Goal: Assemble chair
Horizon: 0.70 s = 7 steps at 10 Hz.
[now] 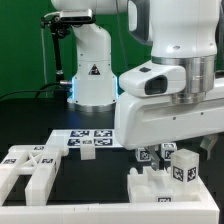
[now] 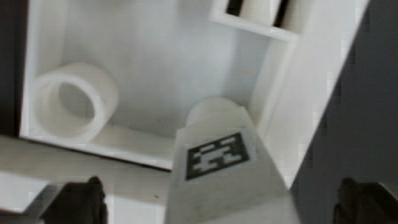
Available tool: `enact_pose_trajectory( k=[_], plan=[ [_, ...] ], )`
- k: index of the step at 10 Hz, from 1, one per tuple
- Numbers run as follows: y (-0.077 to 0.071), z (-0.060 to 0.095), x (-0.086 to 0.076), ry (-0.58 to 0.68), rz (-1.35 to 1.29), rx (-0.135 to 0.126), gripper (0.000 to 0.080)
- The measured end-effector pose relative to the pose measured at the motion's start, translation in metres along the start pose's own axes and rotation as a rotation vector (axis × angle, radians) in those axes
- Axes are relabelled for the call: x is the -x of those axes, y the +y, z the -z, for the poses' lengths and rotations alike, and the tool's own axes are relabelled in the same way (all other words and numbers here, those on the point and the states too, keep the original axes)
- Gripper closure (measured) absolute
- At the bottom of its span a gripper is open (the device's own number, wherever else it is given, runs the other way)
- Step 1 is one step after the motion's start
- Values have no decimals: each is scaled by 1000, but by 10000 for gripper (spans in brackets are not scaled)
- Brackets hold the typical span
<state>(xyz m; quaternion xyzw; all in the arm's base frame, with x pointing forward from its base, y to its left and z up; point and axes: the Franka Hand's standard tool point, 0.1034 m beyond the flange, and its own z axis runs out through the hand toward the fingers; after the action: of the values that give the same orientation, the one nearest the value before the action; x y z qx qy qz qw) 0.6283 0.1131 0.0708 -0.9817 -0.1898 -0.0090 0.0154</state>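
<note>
No words, brand names or numbers can be read anywhere. The robot base (image 1: 85, 92) carries a small black triangular warning sign (image 1: 92, 70) (its symbol is too small to make out). Black-and-white square marker tags (image 1: 183, 172) stand on the chair parts (image 1: 150, 187) and on the marker board (image 1: 85, 140). The wrist view shows one such tag (image 2: 217, 155) on a white bar (image 2: 222, 118), a coded pattern without letters.

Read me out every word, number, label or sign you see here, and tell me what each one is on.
No readable words or numbers anywhere.
Black triangle sign, symbol too small to read: on the robot base.
Square black-and-white marker tags, patterns rather than text: on the marker board and the chair parts.
</note>
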Motion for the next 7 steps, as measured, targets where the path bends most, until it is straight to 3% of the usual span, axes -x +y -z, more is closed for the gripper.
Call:
enact_pose_trajectory(
  k=[1,3,4,5,7],
  plan=[
    [0,0,0,-2,53,10,151],
    [1,0,0,-3,106,15,413],
    [1,0,0,-3,106,15,413],
    [1,0,0,-3,101,15,515],
    [1,0,0,-3,73,14,514]
  ],
)
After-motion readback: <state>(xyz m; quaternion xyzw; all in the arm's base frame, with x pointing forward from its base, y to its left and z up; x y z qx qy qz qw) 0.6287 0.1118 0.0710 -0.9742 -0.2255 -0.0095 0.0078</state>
